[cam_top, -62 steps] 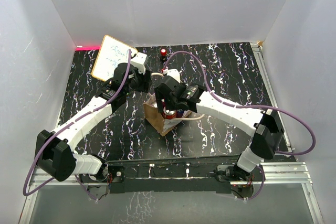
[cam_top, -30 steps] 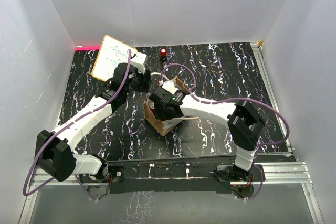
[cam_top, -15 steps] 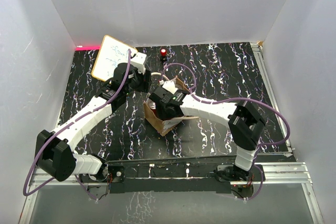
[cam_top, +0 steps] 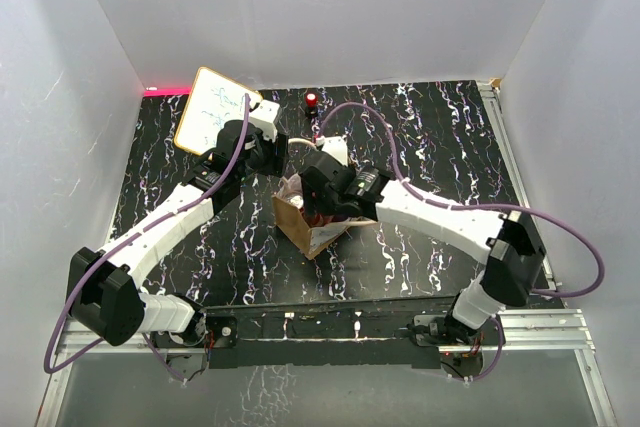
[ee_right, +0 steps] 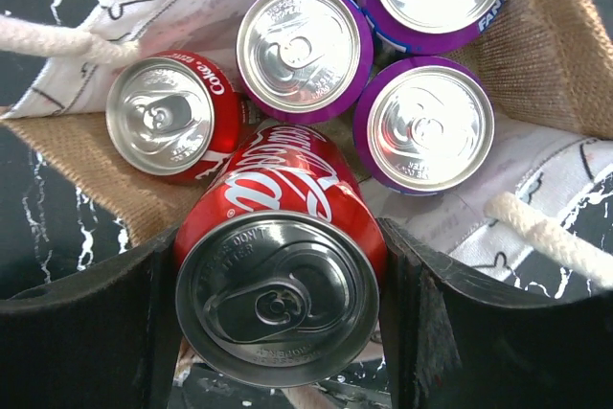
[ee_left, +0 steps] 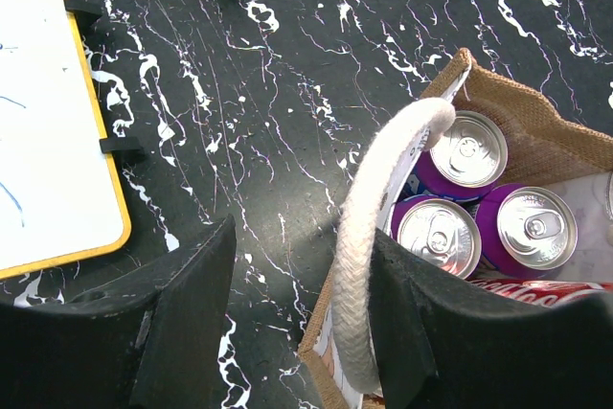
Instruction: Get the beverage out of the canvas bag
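A red can (ee_right: 278, 265) is being clamped by the right tool (ee_right: 278, 328) at the mouth of the canvas bag (ee_right: 551, 55), above four other cans (ee_right: 305, 50) inside. A cream handle (ee_left: 369, 237) is being cradled in the wide-spread left tool (ee_left: 302, 332). Removal seems half done: lifting clear and setting down beside the bag is being awaited.

The canvas bag (ee_right: 565, 55) is coarse tan burlap — rough, open-woven — with smoother pale printed cloth on its sides. Its handles (ee_left: 359, 265) are thick braided cream rope. The red can (ee_right: 287, 189) and purple cans (ee_right: 426, 131) have glossy painted walls and bright metal tops. The right gripper (ee_right: 280, 308) has fingers (ee_right: 77, 342) of matt black plastic. The table (ee_left: 287, 64) is smooth, black with white veins; the whiteboard (ee_left: 43, 141), far left, is smooth white.
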